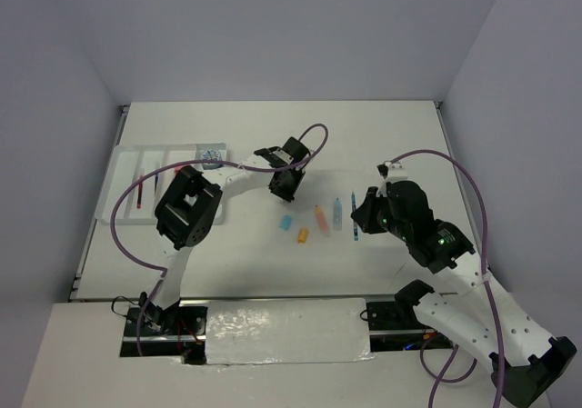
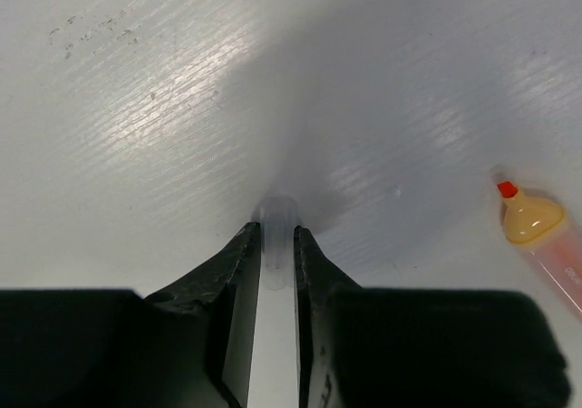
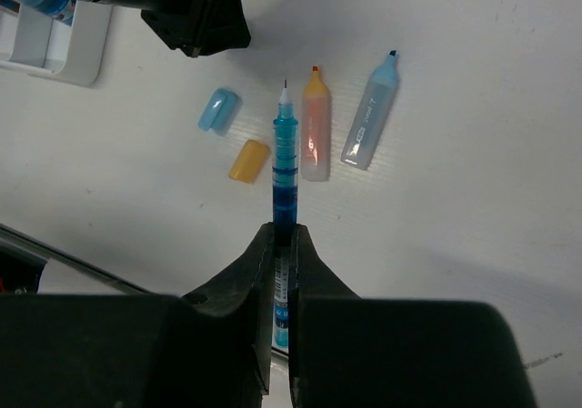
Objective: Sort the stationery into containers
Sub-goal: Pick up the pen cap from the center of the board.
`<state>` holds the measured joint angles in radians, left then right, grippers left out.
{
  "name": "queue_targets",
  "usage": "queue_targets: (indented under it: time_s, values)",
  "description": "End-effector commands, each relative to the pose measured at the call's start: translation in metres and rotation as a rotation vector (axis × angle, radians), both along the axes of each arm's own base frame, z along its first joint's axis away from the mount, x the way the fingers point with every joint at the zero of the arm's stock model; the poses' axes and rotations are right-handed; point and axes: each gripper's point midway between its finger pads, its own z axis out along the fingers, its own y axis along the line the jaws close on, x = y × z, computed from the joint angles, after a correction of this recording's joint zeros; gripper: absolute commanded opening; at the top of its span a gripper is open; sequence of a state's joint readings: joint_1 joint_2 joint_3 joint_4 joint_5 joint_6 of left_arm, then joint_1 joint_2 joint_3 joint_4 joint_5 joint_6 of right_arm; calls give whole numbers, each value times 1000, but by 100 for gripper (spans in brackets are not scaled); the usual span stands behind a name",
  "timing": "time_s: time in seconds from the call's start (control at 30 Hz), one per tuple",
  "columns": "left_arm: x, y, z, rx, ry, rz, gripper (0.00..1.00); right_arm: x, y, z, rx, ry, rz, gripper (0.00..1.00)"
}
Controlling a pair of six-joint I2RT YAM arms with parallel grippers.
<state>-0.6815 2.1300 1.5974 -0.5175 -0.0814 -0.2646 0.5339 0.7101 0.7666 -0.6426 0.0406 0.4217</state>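
My left gripper [image 1: 282, 188] [image 2: 276, 231] is shut on a short clear piece [image 2: 275, 235], held low at the table surface. My right gripper [image 1: 360, 213] [image 3: 285, 231] is shut on a thin blue pen [image 3: 285, 154] [image 1: 353, 215], its tip pointing away from me. A light-blue cap [image 3: 218, 110] [image 1: 285, 221], an orange cap [image 3: 248, 161] [image 1: 303, 236], a peach highlighter [image 3: 315, 126] [image 1: 320, 218] [image 2: 541, 235] and a light-blue highlighter [image 3: 371, 113] [image 1: 337, 211] lie between the grippers. The white tray [image 1: 123, 176] at the left holds a red pen [image 1: 141, 196] and a blue-white roll [image 1: 213, 156].
The tray's corner [image 3: 55, 49] shows at the top left of the right wrist view, with the left gripper's black body [image 3: 195, 13] beside it. The purple cables [image 1: 314, 135] arc over both arms. Grey walls close the table at the back and sides.
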Motion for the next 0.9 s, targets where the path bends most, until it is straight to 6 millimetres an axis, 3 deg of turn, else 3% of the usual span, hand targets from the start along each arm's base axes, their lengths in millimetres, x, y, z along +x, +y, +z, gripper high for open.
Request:
queue_targets:
  time_s: [0.0, 0.13, 0.2, 0.37, 0.6, 0.7, 0.73, 0.77, 0.83, 0.87]
  values:
    - [-13, 3, -23, 34, 68, -14, 27, 4, 3, 11, 24, -50, 12, 0]
    - [-31, -2, -29, -42, 116, -22, 0, 3, 6, 14, 35, -59, 28, 0]
    - [-37, -4, -31, -73, 121, -17, 0, 4, 8, 14, 44, -67, 37, 0]
    - [-34, -23, 5, -239, 45, 12, 0, -1, 25, 8, 101, -69, 122, 0]
    - [-24, -54, 113, -535, -161, -2, 0, 7, 35, 7, 154, -103, 125, 0]
    - [-23, -57, 155, -621, -244, -1, 0, 5, 40, 8, 175, -111, 146, 0]
    - [-27, -56, 159, -641, -247, 9, 0, 6, 44, 13, 197, -132, 160, 0]
    - [-28, -56, 182, -691, -288, 4, 0, 2, 49, 11, 219, -129, 178, 0]
    - [-33, -58, 198, -751, -312, 8, 0, -2, 62, 23, 278, -172, 235, 0]
    - [-38, -56, 217, -795, -340, 3, 0, -6, 67, 18, 306, -163, 249, 0]
